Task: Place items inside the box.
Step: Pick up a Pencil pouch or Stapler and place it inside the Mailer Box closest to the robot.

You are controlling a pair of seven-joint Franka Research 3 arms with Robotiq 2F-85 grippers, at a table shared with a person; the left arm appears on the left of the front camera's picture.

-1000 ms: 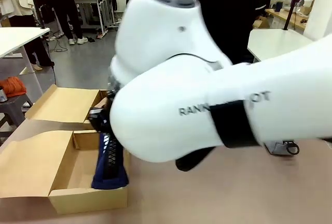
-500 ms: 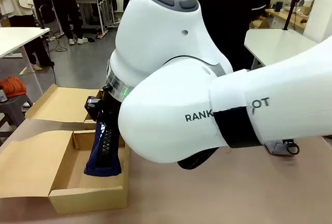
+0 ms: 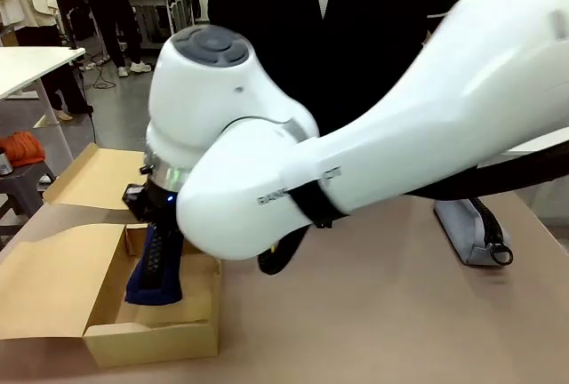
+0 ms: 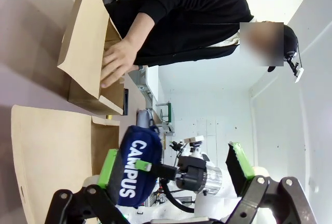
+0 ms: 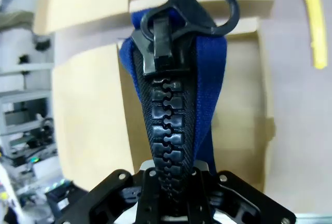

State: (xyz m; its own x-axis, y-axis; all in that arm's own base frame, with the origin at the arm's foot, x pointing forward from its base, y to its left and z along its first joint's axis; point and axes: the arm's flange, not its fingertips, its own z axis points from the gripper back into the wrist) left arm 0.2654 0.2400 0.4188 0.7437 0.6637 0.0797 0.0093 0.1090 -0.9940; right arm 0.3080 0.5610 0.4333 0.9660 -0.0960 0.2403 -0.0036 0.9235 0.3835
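Observation:
A navy zip pouch (image 3: pixel 155 264) lettered "CAMPUS" (image 4: pixel 136 168) hangs upright with its lower end inside the open cardboard box (image 3: pixel 151 335). My right gripper (image 5: pixel 168 178) is shut on the pouch's zip edge (image 5: pixel 174 105), and its white arm reaches across the table from the right. A slim yellow utility knife (image 5: pixel 314 19) lies on the table beside the box. In the left wrist view my left gripper (image 4: pixel 174 164) stands open with nothing between its green pads (image 4: pixel 239 162), looking from a distance at the pouch and box (image 4: pixel 85 42).
A person in black stands at the far side, one hand (image 4: pixel 116 60) in a second open box behind the first. A grey pouch (image 3: pixel 467 233) lies on the table at the right. The boxes' flaps (image 3: pixel 53 282) spread to the left.
My right arm has swung left and lower, carrying the pouch from the box's right wall deeper into the box. The grip stays shut.

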